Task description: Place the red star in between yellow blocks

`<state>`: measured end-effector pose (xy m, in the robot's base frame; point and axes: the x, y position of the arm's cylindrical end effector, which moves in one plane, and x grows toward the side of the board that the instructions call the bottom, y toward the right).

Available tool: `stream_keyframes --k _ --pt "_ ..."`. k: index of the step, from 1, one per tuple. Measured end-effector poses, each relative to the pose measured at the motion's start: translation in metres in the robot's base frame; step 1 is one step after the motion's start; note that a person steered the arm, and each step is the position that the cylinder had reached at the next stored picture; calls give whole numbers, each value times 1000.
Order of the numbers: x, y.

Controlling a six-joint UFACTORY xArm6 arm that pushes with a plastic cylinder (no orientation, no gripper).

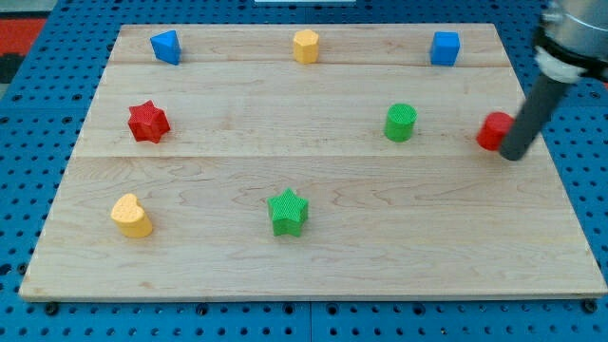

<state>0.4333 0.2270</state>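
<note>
The red star [148,122] sits near the board's left edge, at mid height. A yellow hexagon block [305,46] stands at the view's top centre. A yellow heart block [131,216] lies at the lower left. My tip [512,155] is at the far right of the board, touching the right side of a red round block [492,131]. The tip is far from the red star and both yellow blocks.
A blue block [166,47] is at the top left, a blue cube [445,47] at the top right. A green cylinder [400,123] stands right of centre. A green star [289,211] lies at the bottom centre. The wooden board [313,271] rests on a blue pegboard.
</note>
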Motion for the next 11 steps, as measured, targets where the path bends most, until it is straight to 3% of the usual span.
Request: stream_keyframes --k 1,2,3,5,6,7,8,9,10,11 --pt "-15 -27" --pt "15 -60" --pt "40 -173" --pt "-7 -421" --pt "-7 -464" --pt "-54 -484" --pt "-79 -419" --pt "-79 -275" --pt "-74 -307" --pt "-84 -375"
